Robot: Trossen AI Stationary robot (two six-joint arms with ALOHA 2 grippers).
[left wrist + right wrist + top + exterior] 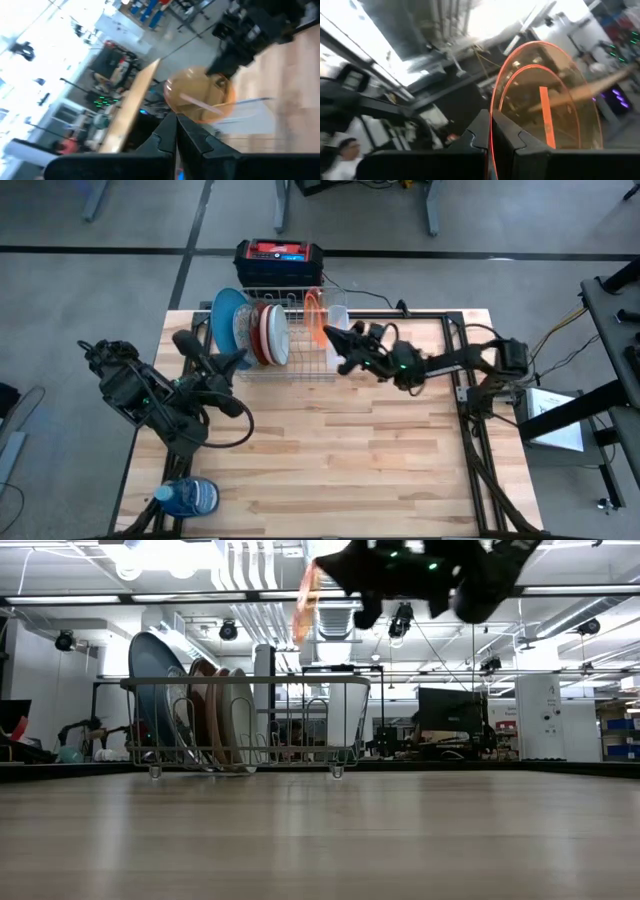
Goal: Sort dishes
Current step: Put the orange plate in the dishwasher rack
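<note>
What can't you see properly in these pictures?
- Bottle: high view, too small to show fine detail.
- Plates in the rack: edge-on, their patterns hidden.
- Right gripper holding the orange bowl: low view, top edge crops the arm.

I can't read any text, label, brand, number or sign from here. The red-and-black box (pixel 278 252) beyond the wire dish rack (pixel 290 330), past my right claw (pixel 345 345), carries markings too small to make out.
</note>
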